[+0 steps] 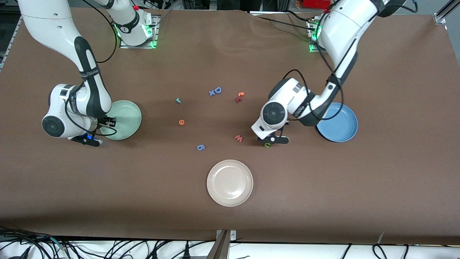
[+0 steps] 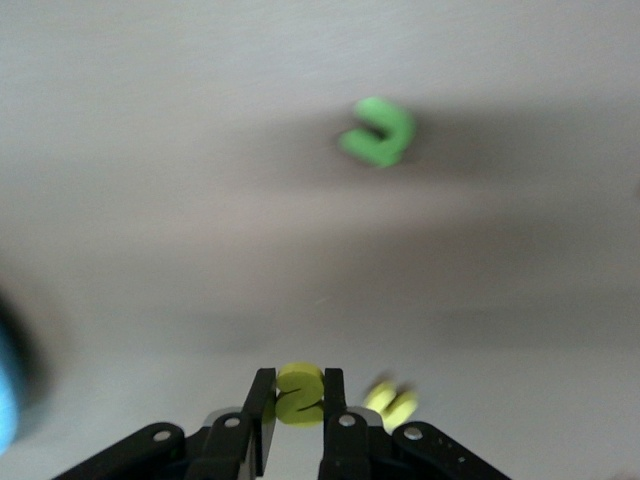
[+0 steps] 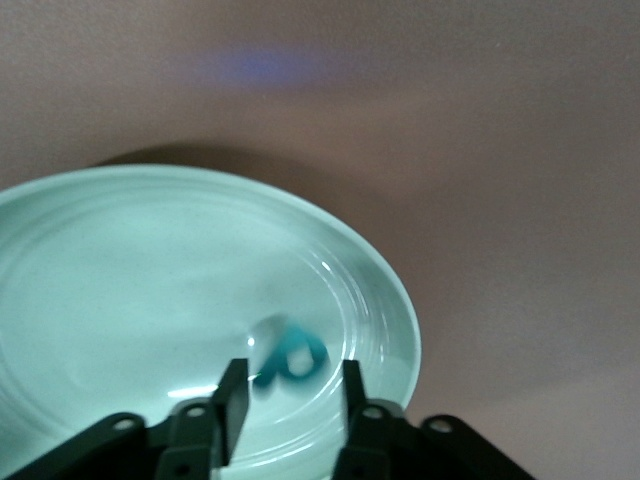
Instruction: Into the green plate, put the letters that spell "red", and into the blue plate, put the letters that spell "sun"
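Foam letters lie scattered on my brown cloth table (image 1: 377,172). My left gripper (image 2: 298,408), low beside the round blue plate (image 1: 345,126) toward the middle of the table, pinches a small yellow letter (image 2: 298,392); another yellow letter (image 2: 391,404) sits just beside, a green n (image 2: 379,132) farther off. My right gripper (image 3: 288,392) hangs over the glossy mint-green plate (image 3: 120,260), fingers parted around a teal letter (image 3: 290,356) lying in the plate.
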Available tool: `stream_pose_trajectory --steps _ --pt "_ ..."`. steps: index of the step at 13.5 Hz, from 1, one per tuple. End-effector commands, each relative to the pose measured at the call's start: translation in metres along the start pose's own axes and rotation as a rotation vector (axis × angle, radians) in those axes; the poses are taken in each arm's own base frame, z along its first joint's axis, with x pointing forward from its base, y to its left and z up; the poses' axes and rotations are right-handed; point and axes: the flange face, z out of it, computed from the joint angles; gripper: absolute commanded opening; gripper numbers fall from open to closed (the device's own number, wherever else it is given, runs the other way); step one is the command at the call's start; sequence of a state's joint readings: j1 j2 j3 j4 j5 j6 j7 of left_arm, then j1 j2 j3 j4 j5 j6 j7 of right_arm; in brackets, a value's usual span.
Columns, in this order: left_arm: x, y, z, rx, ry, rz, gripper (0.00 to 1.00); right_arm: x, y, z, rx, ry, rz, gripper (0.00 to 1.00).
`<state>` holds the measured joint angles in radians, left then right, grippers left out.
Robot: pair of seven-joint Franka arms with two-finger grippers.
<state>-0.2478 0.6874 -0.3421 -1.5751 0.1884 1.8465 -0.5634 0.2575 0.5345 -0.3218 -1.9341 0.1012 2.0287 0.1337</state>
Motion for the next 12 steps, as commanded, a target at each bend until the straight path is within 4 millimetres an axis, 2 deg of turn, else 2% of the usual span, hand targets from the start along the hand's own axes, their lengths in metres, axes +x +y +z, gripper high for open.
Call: stream_pose_trajectory --steps 1,2,5,7,9,10,12 --pt "-0.007 -0.057 -0.027 -0.002 -0.088 0.062 0.17 -0.007 -0.009 -0.028 0.038 0.026 -0.018 0.99" --pt "-0.008 -0.078 -0.035 -0.008 -0.094 0.077 0.16 -0.016 -0.022 -0.043 0.044 0.032 -0.011 0.99" --pt "-0.017 -0.133 -0.033 -0.032 -0.125 0.126 0.16 -0.054 -0.085 -0.080 0.076 0.043 0.073 0.99" --pt "-0.027 -0.166 -0.037 -0.041 -0.109 0.127 0.16 -0.076 -0.131 -0.085 0.099 0.033 0.126 0.99" --pt "-0.046 -0.198 -0.024 -0.058 -0.029 0.134 0.14 -0.100 -0.175 -0.085 0.105 0.028 0.151 0.98" --pt "-0.055 -0.208 -0.014 -0.070 -0.002 0.134 0.13 -0.110 -0.193 -0.082 0.107 0.027 0.169 0.96" --pt "-0.069 -0.216 0.004 -0.073 0.059 0.125 0.13 -0.126 -0.223 -0.068 0.114 0.031 0.187 0.96"
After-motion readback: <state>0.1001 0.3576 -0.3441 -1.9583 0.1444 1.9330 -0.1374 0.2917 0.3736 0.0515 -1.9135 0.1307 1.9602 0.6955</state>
